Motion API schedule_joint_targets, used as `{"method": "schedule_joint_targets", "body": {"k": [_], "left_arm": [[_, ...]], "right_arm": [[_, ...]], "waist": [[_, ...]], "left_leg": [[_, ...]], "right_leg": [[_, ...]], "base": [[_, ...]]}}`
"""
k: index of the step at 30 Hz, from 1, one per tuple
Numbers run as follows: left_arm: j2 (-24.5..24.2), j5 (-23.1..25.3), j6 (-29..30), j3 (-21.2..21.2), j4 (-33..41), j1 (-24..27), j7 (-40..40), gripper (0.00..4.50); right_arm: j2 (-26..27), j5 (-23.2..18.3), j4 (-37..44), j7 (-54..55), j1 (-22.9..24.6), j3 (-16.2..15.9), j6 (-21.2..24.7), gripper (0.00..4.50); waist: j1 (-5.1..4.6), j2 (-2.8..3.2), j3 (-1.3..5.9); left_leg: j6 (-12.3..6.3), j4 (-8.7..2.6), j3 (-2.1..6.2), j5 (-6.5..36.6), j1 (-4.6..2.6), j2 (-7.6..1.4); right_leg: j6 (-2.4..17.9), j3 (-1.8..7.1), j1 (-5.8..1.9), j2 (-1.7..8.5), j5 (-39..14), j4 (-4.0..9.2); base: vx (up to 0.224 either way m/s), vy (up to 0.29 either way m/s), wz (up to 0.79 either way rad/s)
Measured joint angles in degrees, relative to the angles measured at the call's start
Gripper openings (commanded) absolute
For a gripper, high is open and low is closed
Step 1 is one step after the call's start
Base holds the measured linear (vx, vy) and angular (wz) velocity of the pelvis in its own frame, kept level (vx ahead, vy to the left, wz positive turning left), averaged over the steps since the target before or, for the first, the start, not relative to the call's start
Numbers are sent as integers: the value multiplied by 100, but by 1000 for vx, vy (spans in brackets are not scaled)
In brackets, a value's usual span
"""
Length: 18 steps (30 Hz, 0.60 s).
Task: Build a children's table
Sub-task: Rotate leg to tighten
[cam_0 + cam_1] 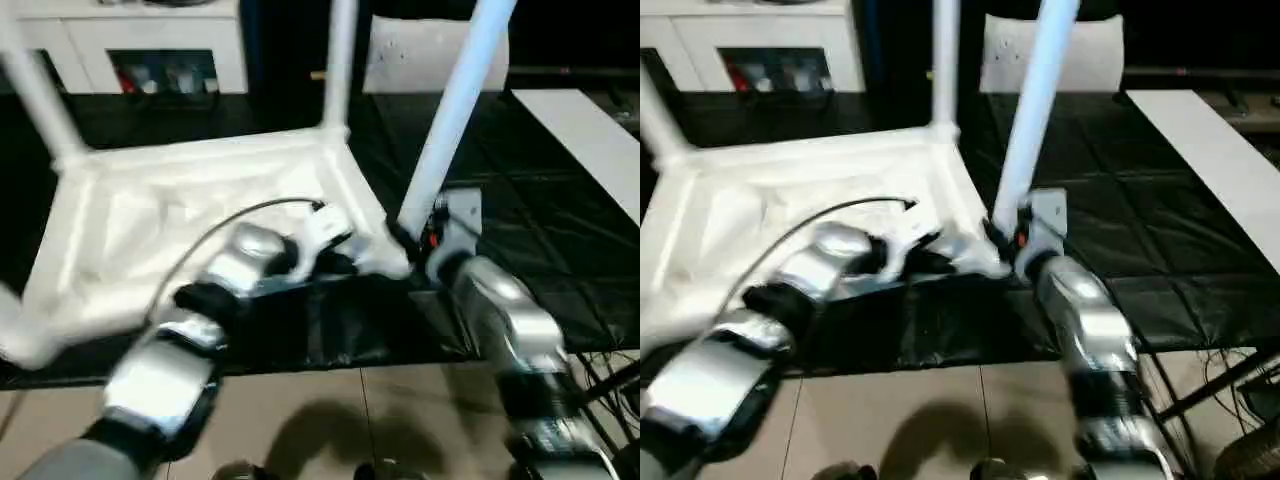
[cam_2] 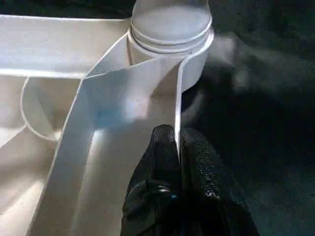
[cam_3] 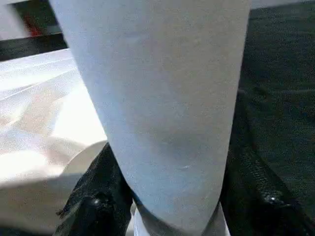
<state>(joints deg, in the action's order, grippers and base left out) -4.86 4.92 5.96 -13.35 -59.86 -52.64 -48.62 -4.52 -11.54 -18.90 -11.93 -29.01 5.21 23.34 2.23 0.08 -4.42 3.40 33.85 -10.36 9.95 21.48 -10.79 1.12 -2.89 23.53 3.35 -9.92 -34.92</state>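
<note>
**Fourth leg going into the near corner socket**

Nearest: both silver forearms reach in over the edge of the black-covered table (image 1: 520,200). The left tool (image 2: 178,147) is pinched shut on the thin upright rim wall of the white plastic square tabletop (image 1: 180,220), which lies upside down on the table with its ribbed underside up. The grip sits on the rim just short of the round corner socket (image 2: 170,29).

At that same near right corner, the right tool (image 3: 172,196) has its black fingers (image 3: 98,196) on either side of the long tapered white tube leg (image 1: 455,110), close to its lower end. The jaws stand about half open and are filled by the tube. The leg stands nearly upright, with its foot at the socket; whether it is fully seated I cannot tell.

Farther off: three other white legs already stand in their corners, at far right (image 1: 338,60), far left (image 1: 35,90) and near left (image 1: 20,335).

Judgement: last leg of four, task close to done. Next move calls for pressing or twisting the leg home while the left tool steadies the rim.
</note>
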Motion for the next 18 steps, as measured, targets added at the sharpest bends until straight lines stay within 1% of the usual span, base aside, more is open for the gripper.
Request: {"method": "schedule_joint_targets", "body": {"k": [3,4,5,6,8,9,10,13,14,16,18], "left_arm": [[70,-29,25,84,-69,-73,209,0],[70,-29,25,103,-82,-79,213,0],[71,-29,25,108,-88,-83,213,0],[67,-25,24,110,-101,-87,220,0],[67,-15,21,110,-122,-102,274,0],[43,5,-23,107,-122,-101,274,0],[2,40,-138,84,-122,-90,210,0],[-217,57,-441,-19,-59,-15,-197,0],[-297,73,-556,-56,-3,46,-339,0],[-448,107,-808,-115,39,128,-651,0],[-659,104,-1106,-221,169,263,-1067,0]], "right_arm": [[95,73,-252,226,-220,58,-143,199],[119,97,-270,240,-223,65,-188,234],[139,122,-290,257,-223,66,-239,255],[207,104,-315,267,-226,124,-310,269],[312,63,-364,283,-234,185,-396,279],[304,50,-369,245,-220,171,-420,303],[208,37,-354,104,-166,119,-480,303],[-77,-32,-117,-566,169,-76,-605,323],[-146,-60,-76,-737,247,-116,-608,346],[-327,-133,41,-1121,372,-160,-609,357],[-644,-183,245,-1654,504,-293,-616,378]], "waist": [[9,1,0],[14,1,0],[18,1,-1],[16,2,-1],[8,4,-2],[2,6,-4],[-4,10,-6],[-10,13,-8],[-6,14,-8],[37,16,-10],[97,16,-10]], "left_leg": [[-8,0,3,-5,53,-5],[-20,1,3,-13,58,-6],[-29,2,3,-17,58,-6],[-31,2,3,-16,58,-5],[-29,4,2,-15,56,-4],[-26,6,2,-14,56,-5],[-8,6,2,-3,56,-4],[-7,3,2,-2,54,-7],[-10,3,2,-3,53,-8],[-12,4,3,-6,55,-10],[-12,8,2,-6,53,-10]], "right_leg": [[3,-10,48,-1,0,-2],[4,-12,50,-1,0,-2],[4,-12,49,-1,0,-1],[4,-12,49,0,0,0],[7,-11,47,2,2,0],[10,-11,48,2,4,0],[11,-11,47,2,5,0],[11,-12,48,0,4,0],[11,-12,48,-1,4,-2],[11,-17,46,0,5,-2],[11,-17,40,2,5,-2]], "base": [[0,0,0],[0,0,0],[0,0,0],[0,0,0],[0,0,0],[0,0,0],[0,0,0],[0,0,0],[0,0,0],[0,0,0],[0,0,0]]}}
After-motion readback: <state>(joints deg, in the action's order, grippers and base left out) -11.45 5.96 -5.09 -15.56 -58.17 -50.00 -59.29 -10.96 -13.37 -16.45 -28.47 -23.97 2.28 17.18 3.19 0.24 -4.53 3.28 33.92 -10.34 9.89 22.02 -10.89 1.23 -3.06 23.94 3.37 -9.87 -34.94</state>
